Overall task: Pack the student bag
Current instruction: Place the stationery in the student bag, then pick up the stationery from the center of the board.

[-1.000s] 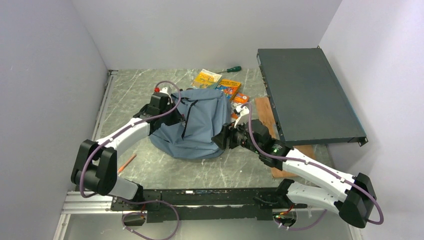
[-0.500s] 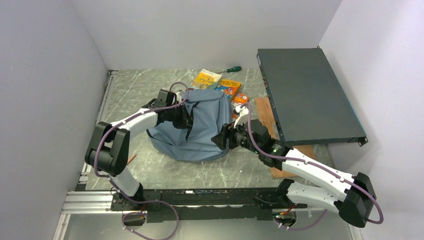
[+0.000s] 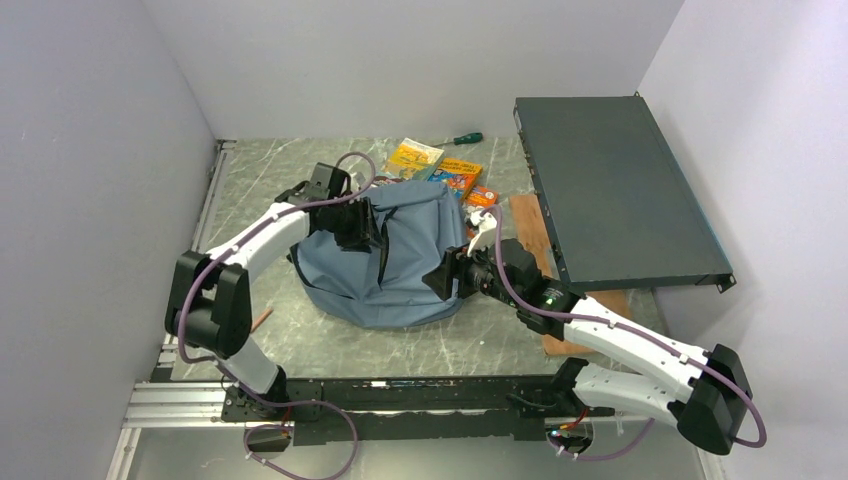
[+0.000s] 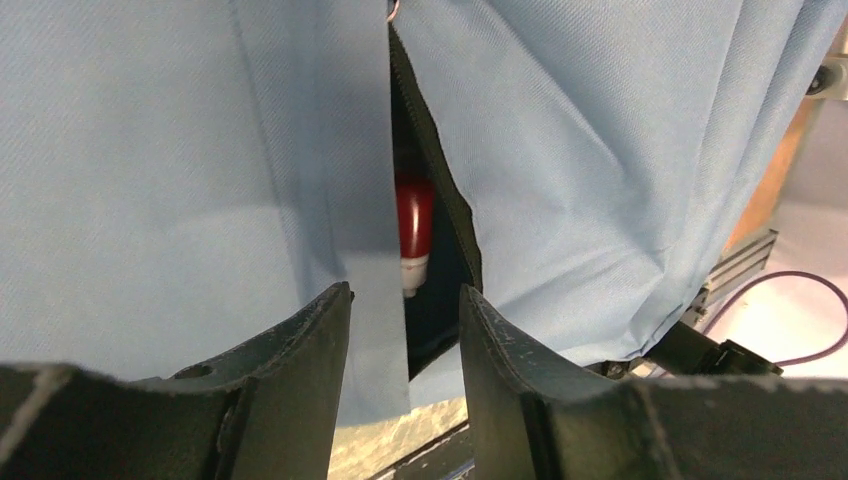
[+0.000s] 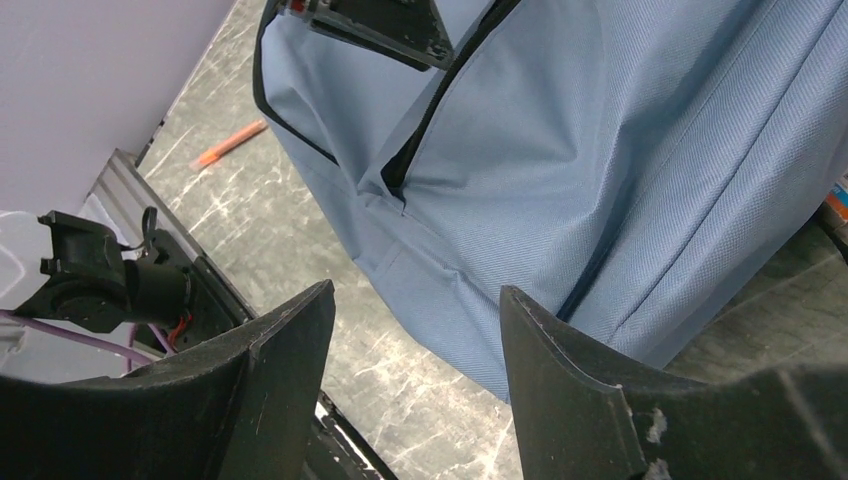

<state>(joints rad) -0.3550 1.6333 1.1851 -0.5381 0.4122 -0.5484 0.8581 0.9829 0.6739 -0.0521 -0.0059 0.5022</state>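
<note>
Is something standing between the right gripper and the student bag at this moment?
Nothing visible does. The right gripper is open and faces the side of the student bag. Its wrist view shows the fabric directly ahead, with no other object between.

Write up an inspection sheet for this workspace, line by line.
Surface: grey marbled tabletop, white veining.
Job's things: student bag slumped mid-table, zip open; red-and-white item inside.
Clutter: yellow book, orange-blue book, green-handled screwdriver, orange pencil, dark metal box overlapping wooden board.
Pincers: left pincer open, bag's opening edge between its jaws; right pincer open beside the bag.
Cables: purple cable along each arm, left one looping above the bag.
Surroundings: pale walls on three sides.
</note>
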